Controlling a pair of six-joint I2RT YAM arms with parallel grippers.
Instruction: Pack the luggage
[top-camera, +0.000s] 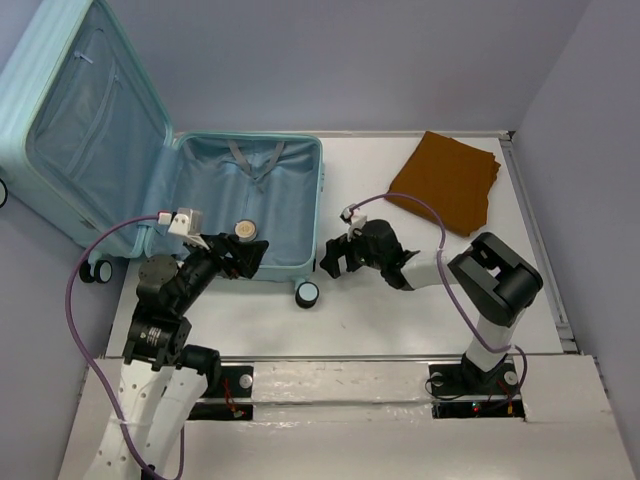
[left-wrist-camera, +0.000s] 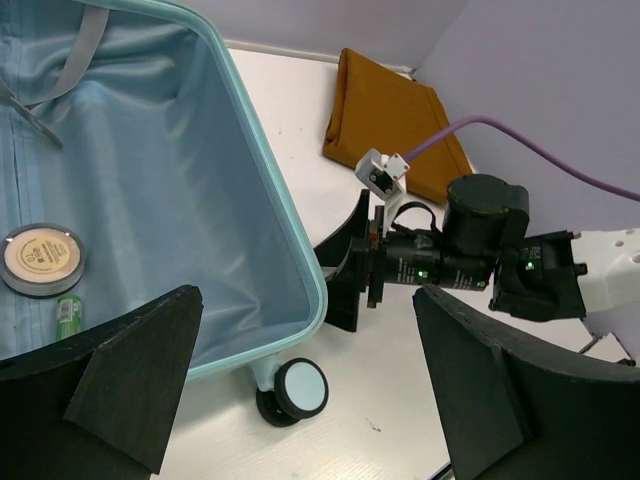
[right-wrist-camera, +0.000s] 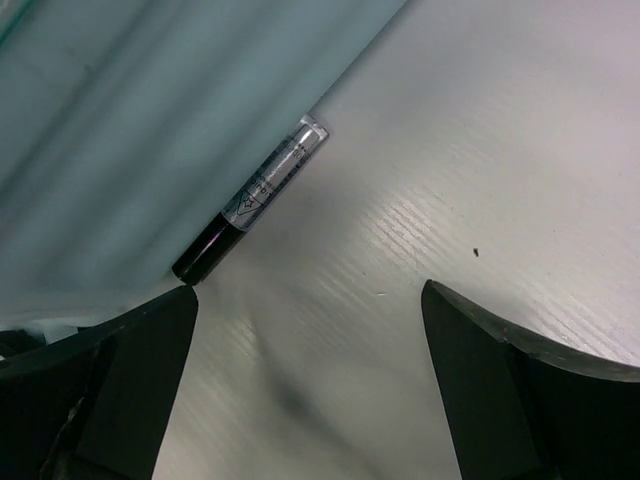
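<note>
Right pincer: your right pincer (right-wrist-camera: 310, 390) is released, its fingers spread wide with nothing between them. It sits low over the table (top-camera: 400, 310), just outside the right wall of the luggage (top-camera: 285, 205).
Left pincer: your left pincer (left-wrist-camera: 320, 400) is also released, wide and empty, and hovers over the near wall of the luggage's base.
Luggage: it lies open at 10 o'clock on the table. The base shell is flat, and the lid (top-camera: 80, 120) leans up and out past the table's left edge.
Vial: a small clear vial (right-wrist-camera: 250, 200) with a black cap lies on the table, touching the foot of the luggage's outer wall. It is at 11 o'clock from the gap in your right pincer.
Inside the base: a round compact (left-wrist-camera: 40, 258) sits near the near wall. In the left wrist view a small green tube (left-wrist-camera: 68, 315) lies just beside it at 5 o'clock. Bare blue lining stretches on toward the grey straps (top-camera: 255, 160) at 12 o'clock.
Edges: the raised rim (left-wrist-camera: 290, 230) stands between your two pincers. A caster wheel (left-wrist-camera: 300, 388) juts out at the near right corner, low on the table.
Cloth: a folded brown cloth (top-camera: 445, 180) lies at 1 o'clock on the table, well apart from your right pincer and near the right edge.
Open room: bare tabletop runs from the luggage's right wall across to the cloth, and along the 6 o'clock edge in front of both bases.
</note>
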